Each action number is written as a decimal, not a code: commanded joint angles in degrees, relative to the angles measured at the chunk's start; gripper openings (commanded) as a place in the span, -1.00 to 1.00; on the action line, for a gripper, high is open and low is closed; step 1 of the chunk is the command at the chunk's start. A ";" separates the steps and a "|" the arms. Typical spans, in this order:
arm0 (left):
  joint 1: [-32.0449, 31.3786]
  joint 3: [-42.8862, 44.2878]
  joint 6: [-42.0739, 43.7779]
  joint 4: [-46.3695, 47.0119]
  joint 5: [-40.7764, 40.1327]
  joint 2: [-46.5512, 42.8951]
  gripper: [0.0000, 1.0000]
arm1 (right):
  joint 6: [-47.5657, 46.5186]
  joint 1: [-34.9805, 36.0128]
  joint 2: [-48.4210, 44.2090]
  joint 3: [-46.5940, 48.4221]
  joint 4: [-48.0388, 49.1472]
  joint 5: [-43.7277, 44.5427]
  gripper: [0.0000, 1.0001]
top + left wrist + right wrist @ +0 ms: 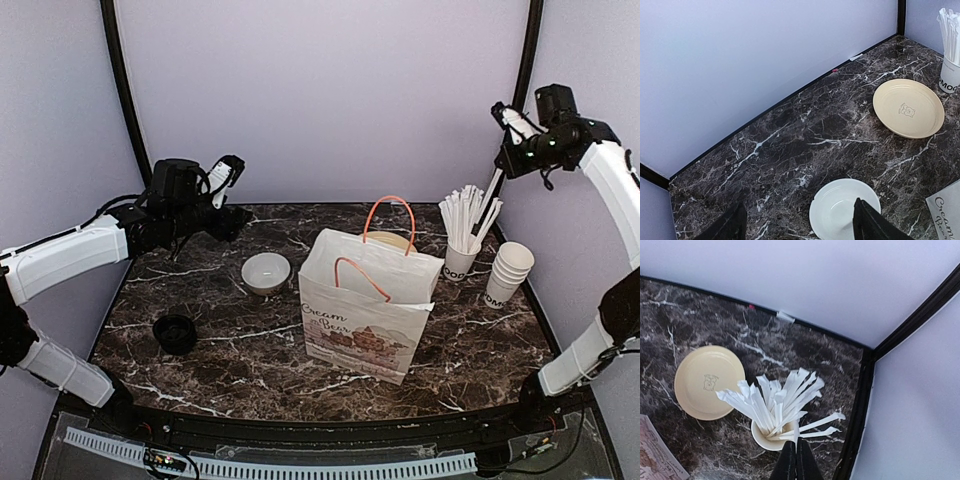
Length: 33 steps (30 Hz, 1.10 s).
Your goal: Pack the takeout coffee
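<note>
In the top view, the left gripper is held above the back left of the table, and the right gripper is raised high at the back right. An open paper bag stands upright at the centre. A bowl and a black lid lie to its left, and a cup of sticks and a stack of cups stand to its right. No lidded coffee cups are seen in any view, and whether they are inside the bag cannot be told.

In the left wrist view, the jaws are spread wide with nothing between them. The bowl is seen below them and a plate further off.

In the right wrist view, the fingers are pressed together directly over the cup of sticks. One stick seems to reach the fingertips, but a pinch cannot be confirmed.

The sticks could be scattered, or their cup tipped, if the closed fingers are lowered into them. The light bag could be toppled by a passing arm.

The table is dark, veined and glossy, so things are likely to slide on it. It is enclosed by pale lilac walls and black posts, and the right arm is close to the corner.
</note>
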 commanded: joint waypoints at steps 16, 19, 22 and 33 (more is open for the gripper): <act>0.53 1.25 2.25 -0.27 -2.27 2.02 0.50 | -5.32 0.03 -4.43 21.43 -6.98 -38.88 -1.00; 0.63 1.27 2.32 -0.19 -2.13 1.95 0.51 | -6.98 0.72 -5.32 20.12 -8.16 -52.42 -1.00; 0.71 1.25 2.32 -0.19 -1.96 1.79 0.51 | -7.37 3.98 -5.65 19.49 -8.14 -55.78 -1.00; 0.74 1.20 2.64 -0.41 -2.37 1.57 0.51 | -12.93 19.81 -3.23 16.08 -11.20 -48.19 -1.00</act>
